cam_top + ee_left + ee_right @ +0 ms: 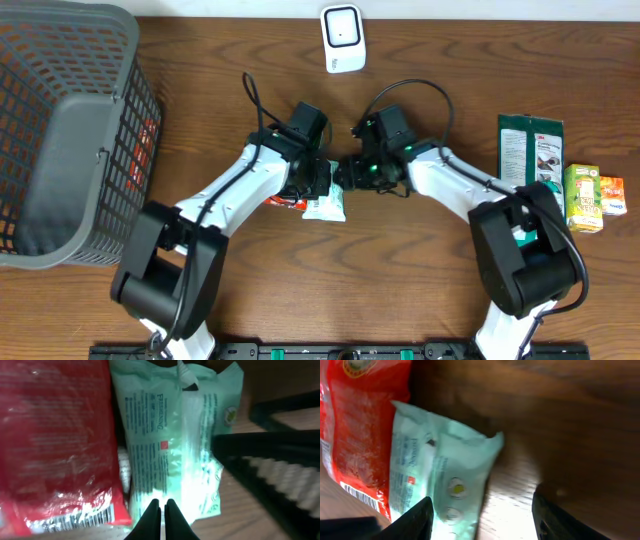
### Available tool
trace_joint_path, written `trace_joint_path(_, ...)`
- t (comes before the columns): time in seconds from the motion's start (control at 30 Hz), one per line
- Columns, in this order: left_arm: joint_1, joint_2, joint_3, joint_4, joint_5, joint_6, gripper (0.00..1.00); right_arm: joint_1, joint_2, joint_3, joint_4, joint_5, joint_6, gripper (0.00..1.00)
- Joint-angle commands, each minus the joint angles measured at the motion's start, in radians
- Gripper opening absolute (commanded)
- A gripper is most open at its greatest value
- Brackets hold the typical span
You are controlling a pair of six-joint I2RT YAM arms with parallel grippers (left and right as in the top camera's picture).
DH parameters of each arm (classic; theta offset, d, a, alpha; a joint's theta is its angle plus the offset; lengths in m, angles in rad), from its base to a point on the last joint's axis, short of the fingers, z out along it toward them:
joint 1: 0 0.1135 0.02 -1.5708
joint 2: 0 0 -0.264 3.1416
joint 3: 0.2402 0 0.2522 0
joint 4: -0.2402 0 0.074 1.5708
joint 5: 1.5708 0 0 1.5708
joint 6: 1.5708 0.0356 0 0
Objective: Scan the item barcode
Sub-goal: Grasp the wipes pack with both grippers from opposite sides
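A mint-green packet [326,206] lies mid-table beside a red packet [284,200], with both arms meeting over them. My left gripper [161,506] is shut, its tips over the lower edge of the mint packet [175,440]; I cannot tell whether they pinch its film. The red packet [55,435] lies to the left and shows a barcode [75,520] at its bottom edge. My right gripper [482,520] is open, with the end of the mint packet [440,470] lying between its fingers, close to the left finger [417,520]. The white scanner [343,38] stands at the table's far edge.
A large grey mesh basket [70,130] fills the left side. At the right lie dark green packets [530,148] and two small juice cartons [582,196]. The right arm's dark body [280,465] crosses the left wrist view close to the packets.
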Motion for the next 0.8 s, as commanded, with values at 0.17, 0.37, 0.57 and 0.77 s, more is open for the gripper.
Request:
trace_joint_path(0.17, 0.002, 0.029, -0.011, 0.026, -0.127, 0.012, 0.08, -0.07, 0.017, 0.001, -0.067, -0.093, -0.092, 0.63)
trace_joint_path(0.37, 0.0, 0.035, -0.029, 0.063, -0.126, 0.011, 0.08, -0.062, 0.023, -0.01, -0.061, -0.096, -0.044, 0.6)
trace_joint_path(0.57, 0.0, 0.055, -0.035, 0.066, -0.127, 0.011, 0.08, -0.042, 0.041, -0.015, -0.034, -0.144, -0.042, 0.59)
trace_joint_path(0.77, 0.0, 0.097, -0.035, 0.07, -0.123, 0.008, 0.08, -0.027, 0.042, -0.033, 0.007, -0.195, -0.037, 0.57)
